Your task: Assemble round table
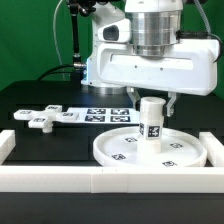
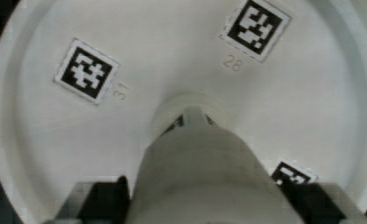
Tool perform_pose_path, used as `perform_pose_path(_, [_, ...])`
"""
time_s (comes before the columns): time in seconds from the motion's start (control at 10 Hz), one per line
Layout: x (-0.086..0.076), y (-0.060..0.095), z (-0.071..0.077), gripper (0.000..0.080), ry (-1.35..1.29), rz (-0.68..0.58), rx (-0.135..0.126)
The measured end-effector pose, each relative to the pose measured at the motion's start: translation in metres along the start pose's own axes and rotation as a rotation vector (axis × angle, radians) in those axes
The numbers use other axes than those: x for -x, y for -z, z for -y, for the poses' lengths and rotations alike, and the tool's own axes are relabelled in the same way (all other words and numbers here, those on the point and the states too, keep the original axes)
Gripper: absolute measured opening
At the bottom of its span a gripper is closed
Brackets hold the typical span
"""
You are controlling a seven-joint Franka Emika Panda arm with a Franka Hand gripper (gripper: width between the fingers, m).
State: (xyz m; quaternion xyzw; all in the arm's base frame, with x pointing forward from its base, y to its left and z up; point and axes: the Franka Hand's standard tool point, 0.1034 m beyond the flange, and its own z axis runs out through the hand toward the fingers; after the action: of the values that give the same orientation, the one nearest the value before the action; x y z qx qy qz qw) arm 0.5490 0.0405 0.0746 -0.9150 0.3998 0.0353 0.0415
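The large rimmed round disc [image 1: 150, 149] lies flat on the black table near the front rail. The short cylindrical leg [image 1: 152, 118] stands upright at the disc's centre, a tag on its side. My gripper [image 1: 151, 97] is straight above it, fingers down both sides of the leg's top. In the wrist view the leg [image 2: 201, 160] runs down between my two black fingers [image 2: 105, 200] to the disc [image 2: 144, 60], which shows several tags. The jaws stand close on both sides of the leg. The cross-shaped foot [image 1: 44, 118] lies on the table at the exterior view's left.
A long white border rail [image 1: 110, 180] runs along the front, with ends at both sides. The marker board [image 1: 106, 114] lies behind the disc. A green backdrop and a lamp stand are at the back.
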Motion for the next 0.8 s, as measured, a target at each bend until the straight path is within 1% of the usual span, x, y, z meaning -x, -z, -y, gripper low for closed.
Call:
perform_pose_path(0.1, [-0.0001,-0.0002,0.0005,0.0407,-0.089,-0.006,-0.014])
perform_pose_path(0.2, [-0.0016,-0.0004,0.0001,0.0407,-0.211,0.002,-0.046])
perform_pose_path(0.3, [-0.0022,-0.0004,-0.0004,0.0407,-0.343,0.015,-0.089])
perform_pose_path(0.4, [-0.0007,-0.0006,0.0004,0.0407,-0.449,0.033,-0.101])
perform_pose_path(0.5, [0.0007,-0.0009,0.0016,0.0407,-0.561,0.048,-0.107])
perform_pose_path(0.8, [0.0024,-0.0013,0.004,0.0407,-0.822,0.07,-0.11])
